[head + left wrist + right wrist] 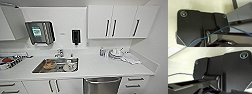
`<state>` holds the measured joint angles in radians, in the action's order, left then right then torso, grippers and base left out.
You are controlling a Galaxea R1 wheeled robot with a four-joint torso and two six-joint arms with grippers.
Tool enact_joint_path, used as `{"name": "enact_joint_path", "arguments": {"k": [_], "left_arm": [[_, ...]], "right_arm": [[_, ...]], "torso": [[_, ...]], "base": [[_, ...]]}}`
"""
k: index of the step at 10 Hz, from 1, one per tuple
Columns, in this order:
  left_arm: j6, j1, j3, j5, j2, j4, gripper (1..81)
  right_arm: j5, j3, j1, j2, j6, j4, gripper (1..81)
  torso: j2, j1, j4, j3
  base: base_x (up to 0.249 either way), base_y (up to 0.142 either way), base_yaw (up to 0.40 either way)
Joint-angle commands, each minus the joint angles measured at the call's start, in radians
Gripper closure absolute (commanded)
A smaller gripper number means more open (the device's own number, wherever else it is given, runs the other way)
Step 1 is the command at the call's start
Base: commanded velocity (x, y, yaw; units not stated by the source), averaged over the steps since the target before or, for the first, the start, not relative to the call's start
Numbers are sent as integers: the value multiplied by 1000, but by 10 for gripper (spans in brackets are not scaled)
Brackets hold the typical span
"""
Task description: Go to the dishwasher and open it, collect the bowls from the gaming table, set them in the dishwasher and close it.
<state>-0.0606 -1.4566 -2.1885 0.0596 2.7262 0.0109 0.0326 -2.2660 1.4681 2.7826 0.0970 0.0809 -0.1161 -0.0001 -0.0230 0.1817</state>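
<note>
A white kitchenette lies ahead of me, with a long white counter (pixel 100 66) running from wall to wall under white wall cupboards (pixel 122 21) that have dark upright handles. A steel sink (pixel 56 65) is sunk into the counter left of the middle, with some crockery lying in it and a tap (pixel 59 53) behind it. On the wall above hang a steel paper towel holder (pixel 40 32) and a small black dispenser (pixel 76 36). To the right of the sink, near the back wall, stand a small bottle (pixel 101 51) and a pile of white dishes (pixel 117 53), with a white cloth (pixel 131 58) just beside them. A dish rack (pixel 10 61) with something red in it sits at the far left end. The dishwasher (pixel 102 85) is below the counter, right of the sink, its steel door closed and its bar handle along the top. I cannot tell whether my fingers are apart or together on either arm
</note>
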Motion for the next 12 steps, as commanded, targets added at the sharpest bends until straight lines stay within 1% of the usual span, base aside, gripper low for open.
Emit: {"name": "enact_joint_path", "arguments": {"k": [1,3,7,8,9,10,11,12], "left_arm": [[-10,48,13,-53,-17,0,10],[-10,48,13,-53,-15,1,10],[-8,48,9,-53,-15,3,10],[-7,48,19,-53,-28,6,10],[-7,46,39,-53,-48,6,10],[-8,44,98,-50,-98,4,10],[-10,40,148,-21,-140,-3,10],[-10,34,231,43,-207,-6,10]], "right_arm": [[-49,11,-51,-12,-3,-7,10],[-49,10,-51,-10,-3,-7,10],[-49,-4,-51,-2,-3,-9,10],[-49,0,-51,-4,-3,-12,10],[-49,3,-50,-5,-3,-13,10],[-49,11,-50,-13,1,-16,10],[-49,40,-54,-34,6,-18,10],[-49,99,-57,-76,7,-19,10]], "torso": [[0,0,0,0],[0,0,0,0],[1,0,0,0],[1,0,0,0],[1,0,0,0],[1,0,0,0],[1,0,0,0],[1,0,0,0]], "base": [[126,0,0],[87,0,0],[0,0,0],[0,0,0],[0,0,0],[0,0,0],[0,0,0],[0,0,0]]}}
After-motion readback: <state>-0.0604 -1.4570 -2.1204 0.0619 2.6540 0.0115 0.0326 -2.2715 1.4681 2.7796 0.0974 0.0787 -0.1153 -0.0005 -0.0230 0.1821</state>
